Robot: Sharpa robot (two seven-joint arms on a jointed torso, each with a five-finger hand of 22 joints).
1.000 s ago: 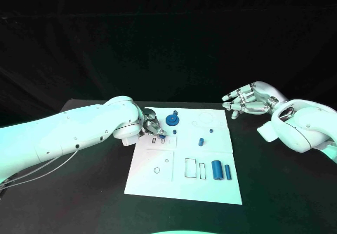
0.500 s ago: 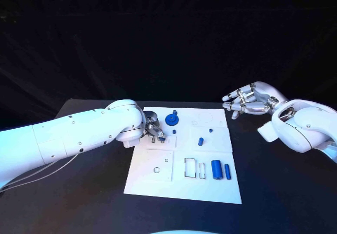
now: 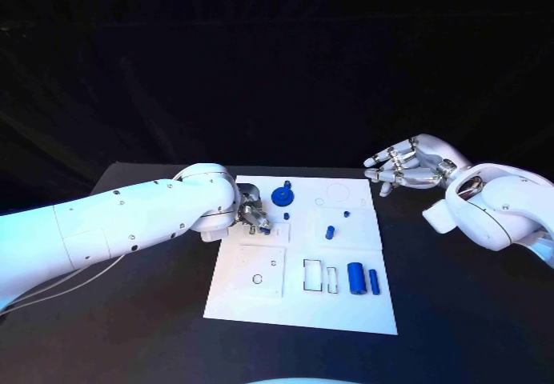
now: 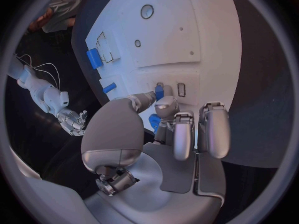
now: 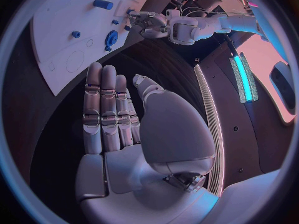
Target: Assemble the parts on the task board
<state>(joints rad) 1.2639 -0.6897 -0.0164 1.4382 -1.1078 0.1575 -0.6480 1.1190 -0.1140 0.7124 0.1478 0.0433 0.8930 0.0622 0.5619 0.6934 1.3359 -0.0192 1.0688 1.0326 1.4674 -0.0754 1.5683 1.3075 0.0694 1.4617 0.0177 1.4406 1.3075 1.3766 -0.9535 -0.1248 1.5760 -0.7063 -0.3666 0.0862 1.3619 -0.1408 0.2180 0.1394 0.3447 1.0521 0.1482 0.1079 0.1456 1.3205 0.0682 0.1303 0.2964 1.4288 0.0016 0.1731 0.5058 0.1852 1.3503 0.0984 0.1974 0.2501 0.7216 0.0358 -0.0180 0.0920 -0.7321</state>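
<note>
The white task board lies in the middle of the black table. My left hand is low over the board's left back part. There, thumb and a finger pinch a small blue part at a narrow slot beside a second slot. Behind this hand a round blue part stands on the board. Two blue cylinders lie near the board's right front. My right hand hovers off the board's right back corner, fingers together and holding nothing; the palm is bare.
Small blue parts sit in the board's right back area. Empty rectangular outlines and a round hole mark the board's front half. Bare black table surrounds the board, and a dark curtain hangs behind it.
</note>
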